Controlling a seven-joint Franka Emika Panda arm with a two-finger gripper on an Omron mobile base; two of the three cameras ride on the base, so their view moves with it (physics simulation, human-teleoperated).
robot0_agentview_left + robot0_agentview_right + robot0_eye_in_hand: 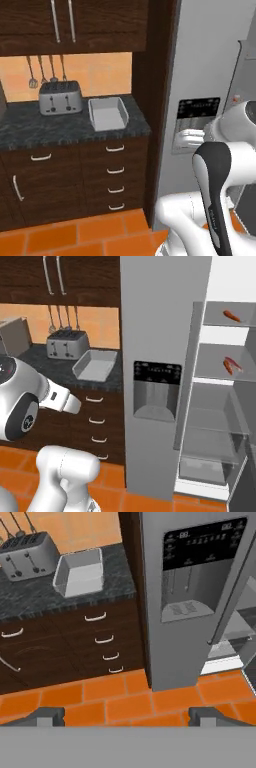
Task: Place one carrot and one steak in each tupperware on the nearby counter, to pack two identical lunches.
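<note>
1. Surface point(30, 131): black-grey marbled stone over dark wooden drawers.
2. One tupperware point(108, 113): pale, shallow, rectangular, on the surface just beside the silver toaster point(60, 97).
3. One red-pink steak point(231, 365), one orange tapered carrot point(231, 315): same fridge shelf, with another carrot on the shelf above.
4. My end effector point(125, 716): fingers wide apart, holding nothing.

An orange tiled floor point(125, 699) is laid before dark brown drawers point(116, 176) fitted with silver handles. A grey fridge point(157, 356) with a dispenser panel is set to the right. Dark upper cabinets point(70, 25) are hung above an orange wall point(100, 72), where utensils point(47, 70) are hung.
</note>
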